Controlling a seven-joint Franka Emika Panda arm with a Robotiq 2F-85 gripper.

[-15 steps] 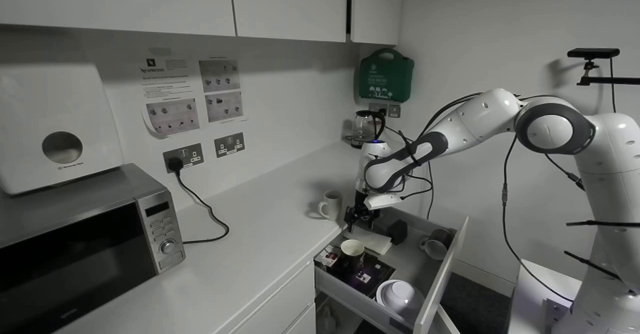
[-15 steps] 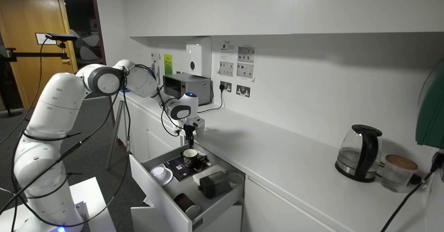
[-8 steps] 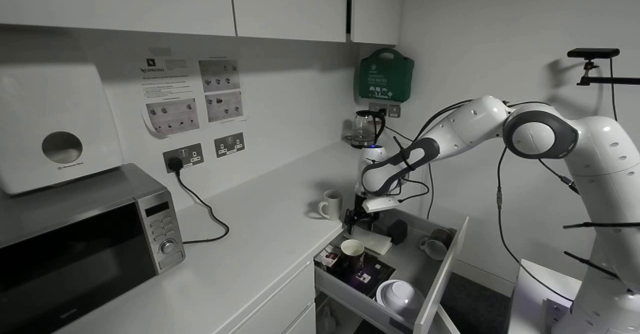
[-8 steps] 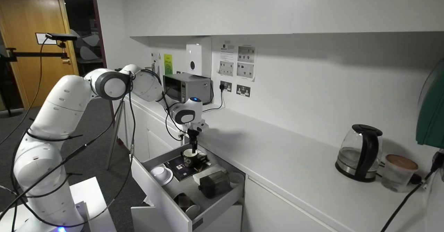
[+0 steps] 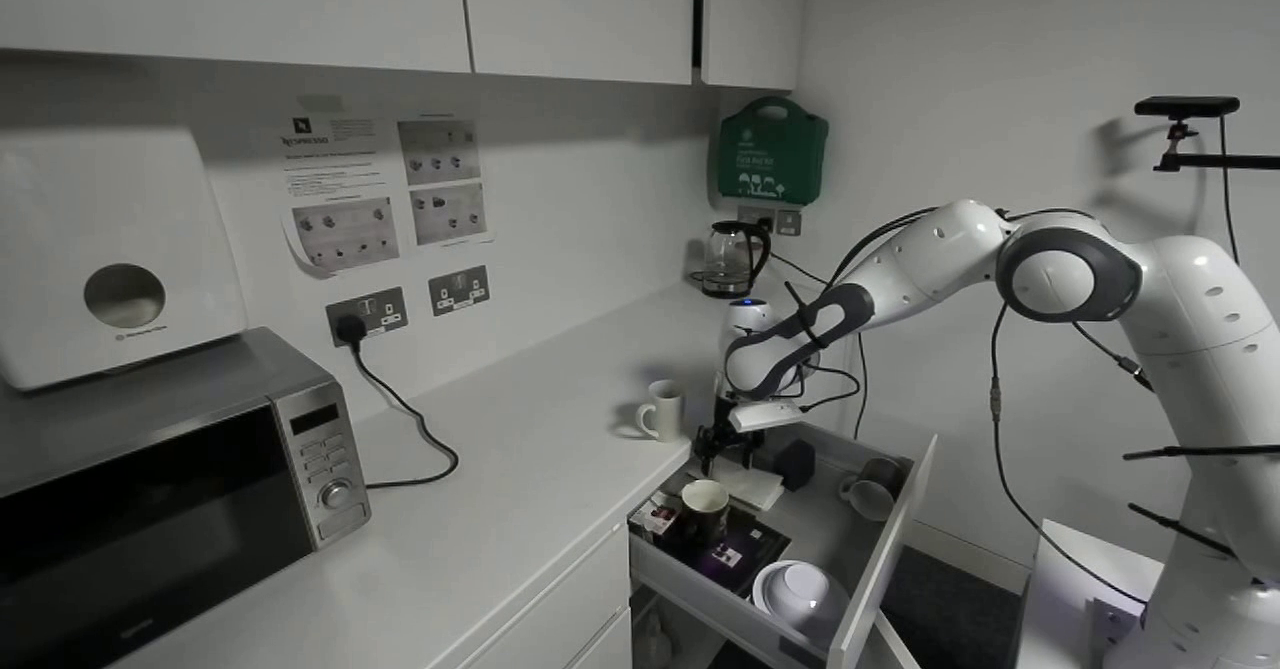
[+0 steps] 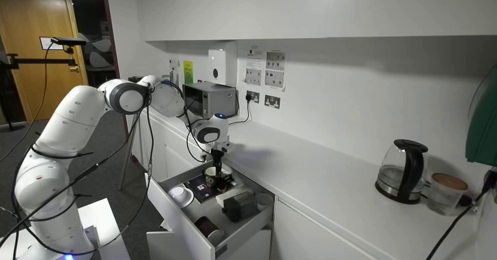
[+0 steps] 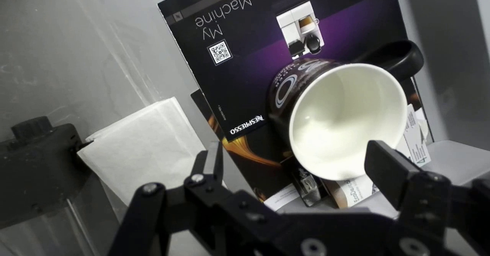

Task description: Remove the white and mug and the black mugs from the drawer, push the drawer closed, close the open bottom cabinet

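Begin at left in an exterior view: upright on the counter (image 5: 560, 439), a white mug (image 5: 665, 411), already out by the look of it. Next, in the pulled-out drawer (image 5: 889, 549), a black mug (image 5: 706, 512) with a pale inside, upright on a dark printed packet (image 5: 752, 541). Just beside it, and apparently above, the gripper (image 7: 294, 154), jaws spread wide and holding nothing; in the wrist view, set off-centre, with the mug nearer the finger (image 7: 386, 168) at that view's right. Cannot tell about contact there. Farther right, in the drawer's near corner, white crockery (image 5: 800, 592); then, by the drawer front, a second black mug (image 5: 875, 489), lying on its side. Last, low down, the bottom cabinet door (image 5: 887, 649), seemingly swung out. Looks like the mug-removal step, with the upright black mug as likely target. Calls next for centring the jaws over the rim, lowering a little, closing on the wall, then lifting clear, perhaps to beside the white mug. Leaves the second black mug, the drawer and the bottom cabinet door for later.
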